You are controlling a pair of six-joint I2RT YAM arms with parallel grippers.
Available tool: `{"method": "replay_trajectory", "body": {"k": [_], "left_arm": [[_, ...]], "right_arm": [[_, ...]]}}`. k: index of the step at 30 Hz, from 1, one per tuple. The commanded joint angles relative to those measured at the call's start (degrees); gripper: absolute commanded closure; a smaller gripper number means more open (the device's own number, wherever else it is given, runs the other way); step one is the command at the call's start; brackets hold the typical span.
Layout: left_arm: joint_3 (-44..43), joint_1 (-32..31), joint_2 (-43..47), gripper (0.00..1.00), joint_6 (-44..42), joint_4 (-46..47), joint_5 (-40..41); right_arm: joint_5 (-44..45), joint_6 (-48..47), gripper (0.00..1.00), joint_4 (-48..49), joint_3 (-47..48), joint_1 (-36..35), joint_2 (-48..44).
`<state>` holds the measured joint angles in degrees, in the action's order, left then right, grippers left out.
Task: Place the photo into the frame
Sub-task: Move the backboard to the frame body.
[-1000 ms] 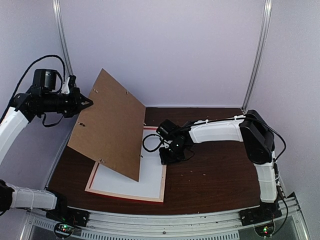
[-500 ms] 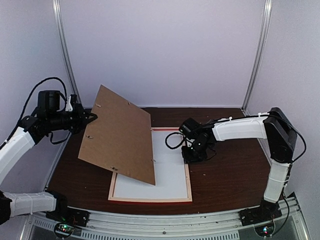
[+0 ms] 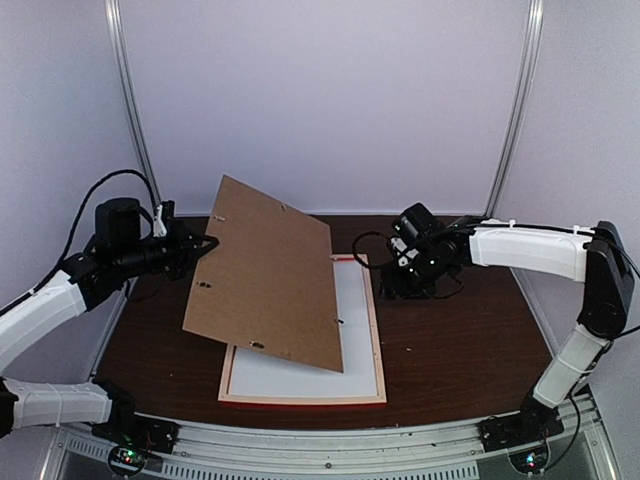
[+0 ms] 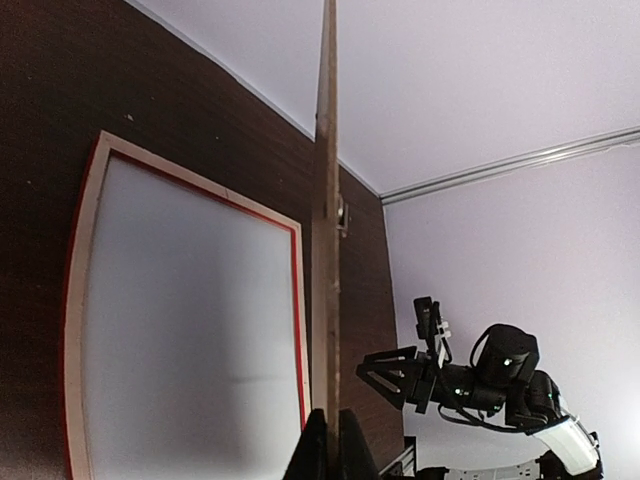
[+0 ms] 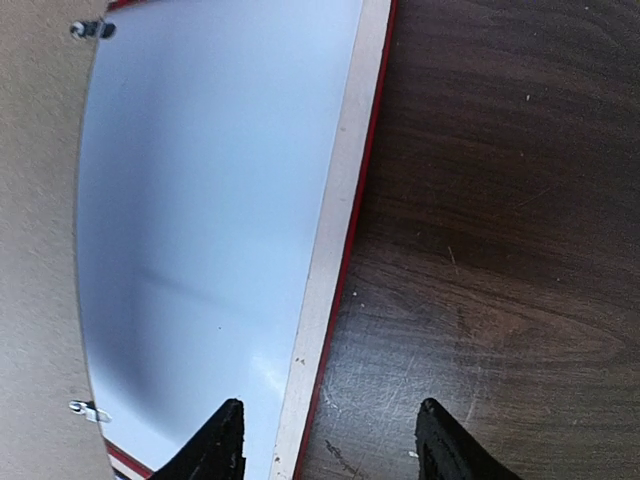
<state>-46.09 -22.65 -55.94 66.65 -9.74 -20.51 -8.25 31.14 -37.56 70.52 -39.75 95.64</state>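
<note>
The frame [image 3: 376, 335] lies face down on the table, pale wood back up and red outer edges showing. A plain white sheet [image 3: 350, 320] fills it; no landscape print shows, so the photo cannot be told apart. My left gripper [image 3: 208, 243] is shut on the left edge of the brown backing board [image 3: 268, 275], held tilted above the frame's left part. In the left wrist view the gripper [image 4: 328, 445] pinches the board [image 4: 326, 250] edge-on. My right gripper [image 3: 392, 288] is open and empty, its jaws astride the frame's right rail [image 5: 335, 200] from above in the right wrist view [image 5: 330, 440].
The dark wood table [image 5: 500, 250] lies bare to the right of the frame. Small metal clips [image 5: 90, 410] stick out from the board's edge. Grey walls with metal corner posts [image 3: 512, 110] close in the back and sides.
The frame slid right and squared up with the table edge. My right gripper moved up and right to the frame's far right rail. My left arm carried the board rightward.
</note>
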Motion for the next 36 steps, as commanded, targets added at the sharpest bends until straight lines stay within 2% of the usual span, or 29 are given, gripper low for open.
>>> {"method": "replay_trajectory", "body": {"k": [1,9,17,36], "left_arm": [[1.2,-3.2,-1.4,1.00,2.3,15.4,1.0],[5.6,-6.4,-5.3,1.00,4.6,22.8,2.7],[8.9,-8.6,-9.7,1.00,8.2,30.2,3.0],[10.2,-10.9,-11.1,1.00,10.5,31.4,5.2]], "right_arm": [[-2.4,-2.1,0.42,-0.9,-0.8,2.5,-3.2],[-4.4,-4.7,0.39,-2.2,-1.9,5.2,-6.1],[-5.1,-4.6,0.39,-1.3,-2.8,5.7,-5.2],[-8.0,-5.6,0.36,0.6,-0.3,5.9,-1.1]]}}
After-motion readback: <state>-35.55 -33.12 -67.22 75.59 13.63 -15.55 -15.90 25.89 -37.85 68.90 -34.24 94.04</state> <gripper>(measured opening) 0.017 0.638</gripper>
